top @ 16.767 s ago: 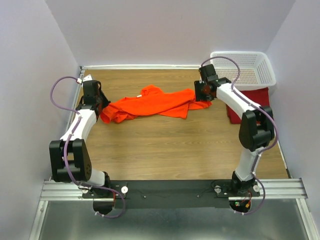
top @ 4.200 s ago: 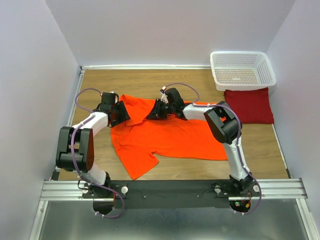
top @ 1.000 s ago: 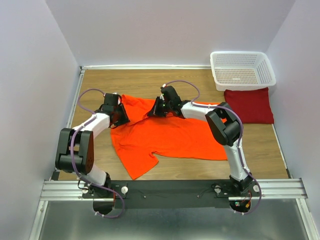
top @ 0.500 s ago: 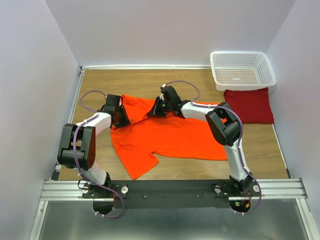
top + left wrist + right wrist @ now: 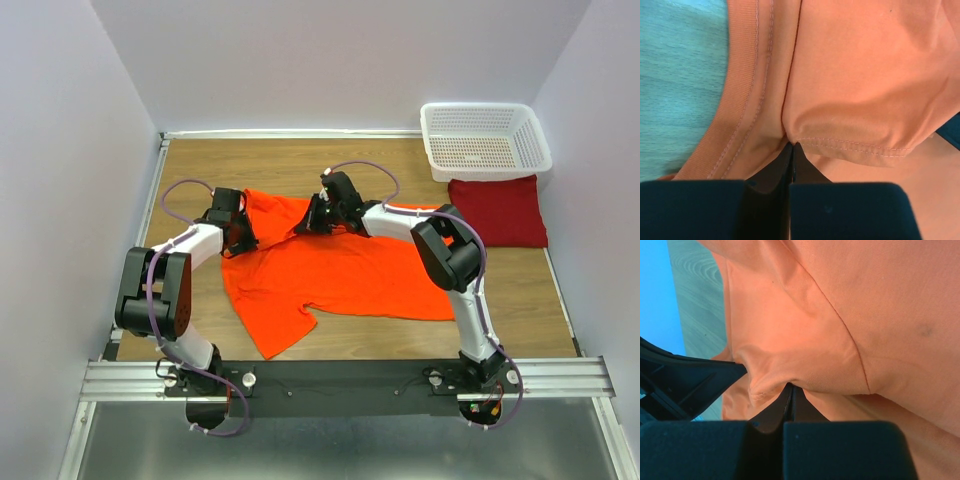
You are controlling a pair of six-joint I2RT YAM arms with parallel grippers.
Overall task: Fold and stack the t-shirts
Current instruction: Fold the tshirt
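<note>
On table [image 5: 300, 165], two t-shirts [image 5: 340, 275] [image 5: 500, 210], one basket [image 5: 484, 106]

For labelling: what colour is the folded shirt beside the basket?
Dark red shirt, top external view.

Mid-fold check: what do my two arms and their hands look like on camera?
The left arm and right arm have white link shells with bulky black joint housings, and each carries a looping purple cable. The left hand and right hand are matte black, ending in flat wedge-shaped fingers. No markings are visible.
</note>
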